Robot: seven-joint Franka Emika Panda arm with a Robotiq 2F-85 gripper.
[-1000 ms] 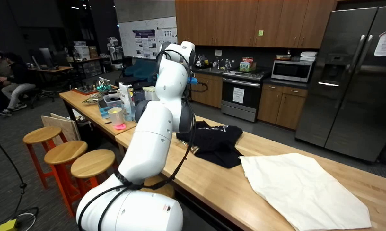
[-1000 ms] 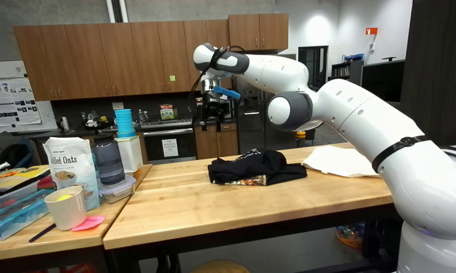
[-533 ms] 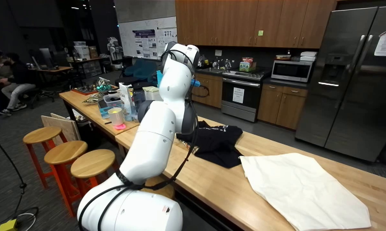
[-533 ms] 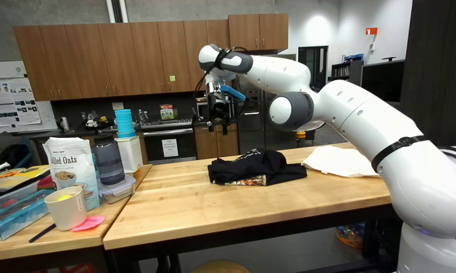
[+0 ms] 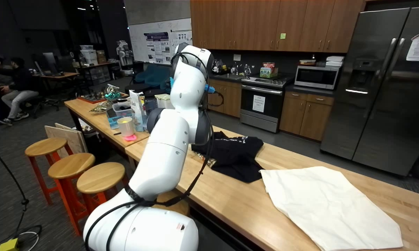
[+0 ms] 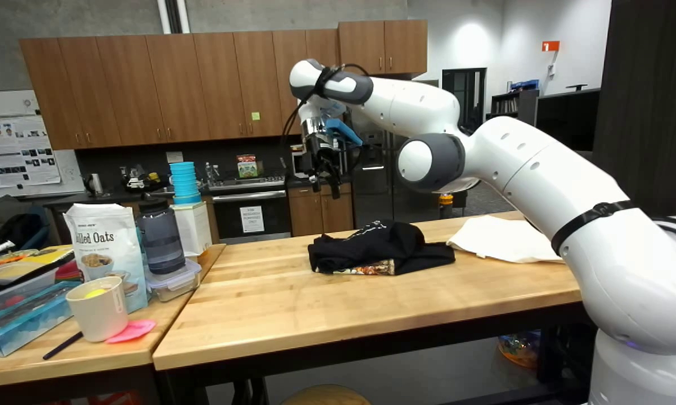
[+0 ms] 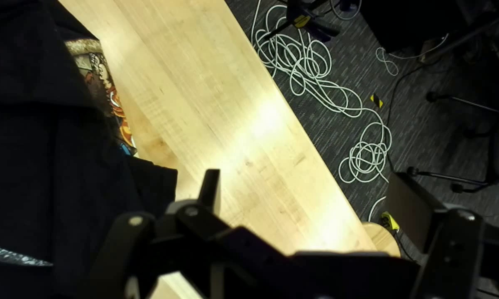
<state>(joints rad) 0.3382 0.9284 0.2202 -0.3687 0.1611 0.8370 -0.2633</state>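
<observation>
Hanging over table, tool spread wide; black garment crumpled below, seemingly off-centre.

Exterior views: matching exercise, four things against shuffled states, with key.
1. black two-finger gripper
2. black fabric piece
3. cream fabric sheet
4. off-white cylindrical cup

A. spread out nearly flat
B. open, in midair
C. yellow thing inside
D. bunched up on the pale wooden tabletop

Pairs: 1-B, 2-D, 3-A, 4-C
</observation>
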